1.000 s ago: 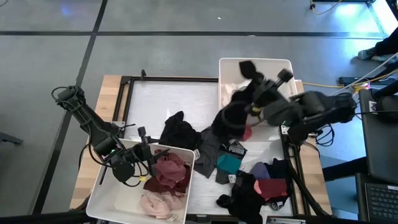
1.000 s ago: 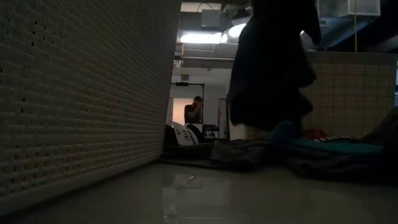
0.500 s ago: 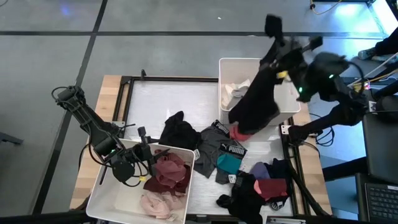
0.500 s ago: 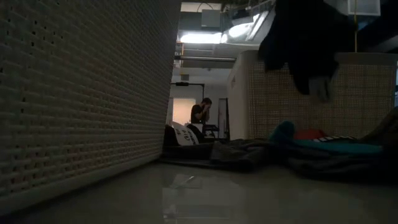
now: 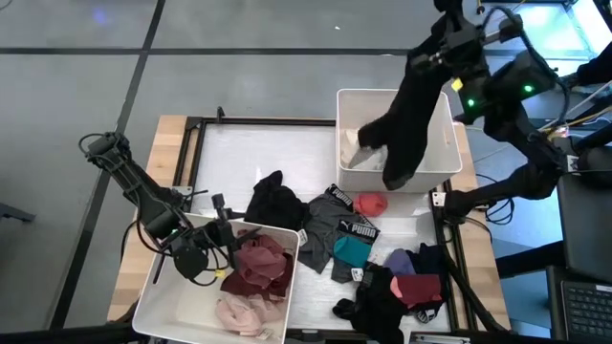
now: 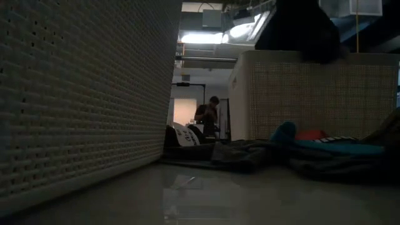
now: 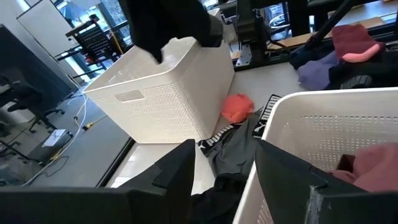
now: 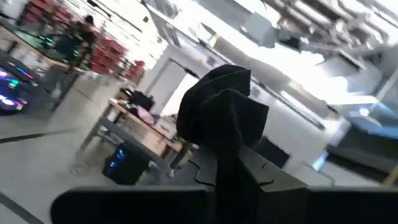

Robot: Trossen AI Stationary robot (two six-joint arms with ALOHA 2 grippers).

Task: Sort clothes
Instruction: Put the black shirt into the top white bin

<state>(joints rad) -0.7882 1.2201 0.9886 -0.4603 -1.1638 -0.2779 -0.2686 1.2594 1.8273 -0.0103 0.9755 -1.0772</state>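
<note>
right gripper (image 5: pixel 442 38) raised high above the far bin (image 5: pixel 449 153) – jaws clenched on a black garment (image 5: pixel 406 124) that is hung down into it | left gripper (image 5: pixel 222 250) held low at the near bin (image 5: pixel 158 301) rim – jaws released, nothing held | two white bins counted | remaining clothes (image 5: pixel 382 263) heaped on the counter (image 5: pixel 229 153)

Black garment (image 8: pixel 224 118) bunched in the right pincer (image 8: pixel 233 186), blurred room beyond.
</note>
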